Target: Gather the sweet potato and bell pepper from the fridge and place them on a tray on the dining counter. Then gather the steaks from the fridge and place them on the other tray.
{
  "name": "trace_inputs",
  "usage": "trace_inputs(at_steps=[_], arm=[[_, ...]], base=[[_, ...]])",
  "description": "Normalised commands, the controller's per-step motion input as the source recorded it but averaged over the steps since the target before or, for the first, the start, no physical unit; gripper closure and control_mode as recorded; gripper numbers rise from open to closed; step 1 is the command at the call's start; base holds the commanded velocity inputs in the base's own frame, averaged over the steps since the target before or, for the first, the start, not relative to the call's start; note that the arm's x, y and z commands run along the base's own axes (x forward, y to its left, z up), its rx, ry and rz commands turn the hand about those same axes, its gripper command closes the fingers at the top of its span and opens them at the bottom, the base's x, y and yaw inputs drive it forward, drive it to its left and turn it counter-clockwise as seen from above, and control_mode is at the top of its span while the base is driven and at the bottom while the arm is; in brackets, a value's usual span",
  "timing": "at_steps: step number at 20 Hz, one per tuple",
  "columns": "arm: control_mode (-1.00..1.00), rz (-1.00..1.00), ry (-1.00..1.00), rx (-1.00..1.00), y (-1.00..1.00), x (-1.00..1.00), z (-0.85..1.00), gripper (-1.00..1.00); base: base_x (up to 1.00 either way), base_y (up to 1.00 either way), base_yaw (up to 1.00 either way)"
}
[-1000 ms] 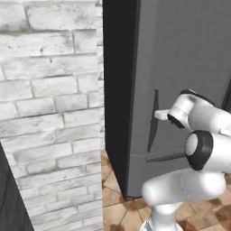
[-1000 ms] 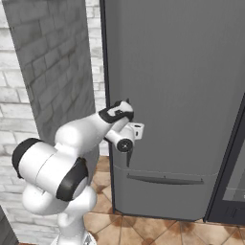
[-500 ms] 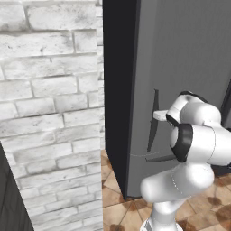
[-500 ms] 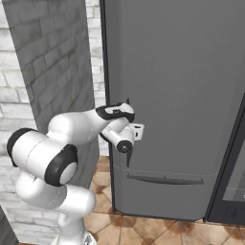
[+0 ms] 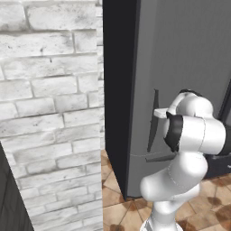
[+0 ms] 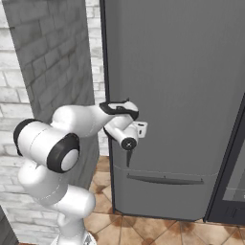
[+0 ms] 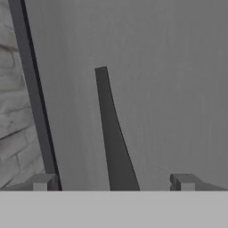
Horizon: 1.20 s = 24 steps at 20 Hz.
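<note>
The fridge (image 5: pixel 180 54) is a tall grey cabinet with its door shut (image 6: pixel 177 72). A long curved dark handle (image 5: pixel 153 122) runs down the door near its left edge. My gripper (image 5: pixel 159 113) is up against that handle at mid height, seen from the other side as the white hand (image 6: pixel 138 129). In the hand view the handle (image 7: pixel 113 142) rises between my two fingertips (image 7: pixel 42 181), and the gripper (image 7: pixel 113 182) is open around it without touching. The sweet potato, bell pepper and steaks are hidden behind the door. The trays and dining counter are out of view.
A white brick wall (image 5: pixel 49 113) stands close on the fridge's left. A dark appliance (image 6: pixel 229 182) adjoins the fridge on the right. A lower drawer handle (image 6: pixel 162 180) crosses the door below my hand. The floor is brown tile (image 5: pixel 113 203).
The arm's elbow and shoulder have swung while the hand stayed by the handle. The jaws stay wide open and the door stays shut.
</note>
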Motion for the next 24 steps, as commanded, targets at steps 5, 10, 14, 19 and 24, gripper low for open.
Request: trace_inputs(at_steps=[5, 10, 14, 19, 24], arm=[[-1.00, 0.00, 0.00, 0.00, -0.01, 0.23, -0.05, -1.00], [-1.00, 0.00, 0.01, 0.00, 0.00, 0.26, -0.11, -1.00], [-1.00, 0.00, 0.05, 0.00, 0.00, 0.32, -0.19, -1.00], [-1.00, 0.00, 0.04, 0.00, 0.00, 0.33, -0.22, -1.00], [-1.00, 0.00, 0.01, 0.00, -0.02, 0.41, -0.17, -1.00]], base=[[0.00, 0.00, 0.00], [0.00, 0.00, 0.00], [0.00, 0.00, 0.00], [0.00, 0.00, 0.00], [0.00, 0.00, 0.00]])
